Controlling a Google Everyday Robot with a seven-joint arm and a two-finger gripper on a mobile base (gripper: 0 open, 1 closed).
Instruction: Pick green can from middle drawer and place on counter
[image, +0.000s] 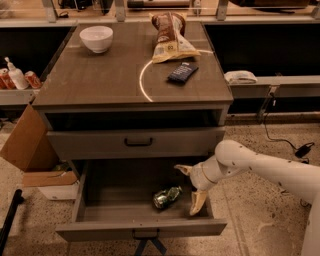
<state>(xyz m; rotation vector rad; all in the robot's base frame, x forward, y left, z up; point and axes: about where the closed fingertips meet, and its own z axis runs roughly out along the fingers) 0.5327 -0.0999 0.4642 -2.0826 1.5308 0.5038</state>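
My tool hangs spread and empty just right of the green can in the open middle drawer; grasping, lifting and placing on the counter are not yet done.

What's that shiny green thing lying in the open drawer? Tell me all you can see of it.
It is a small green can, shiny like metal, with a dented, uneven body. It lies on its side on the floor of the open middle drawer, towards the front and right of centre. Nothing holds it: the robot's gripper hangs just to its right, fingers spread open, apparently not touching it.
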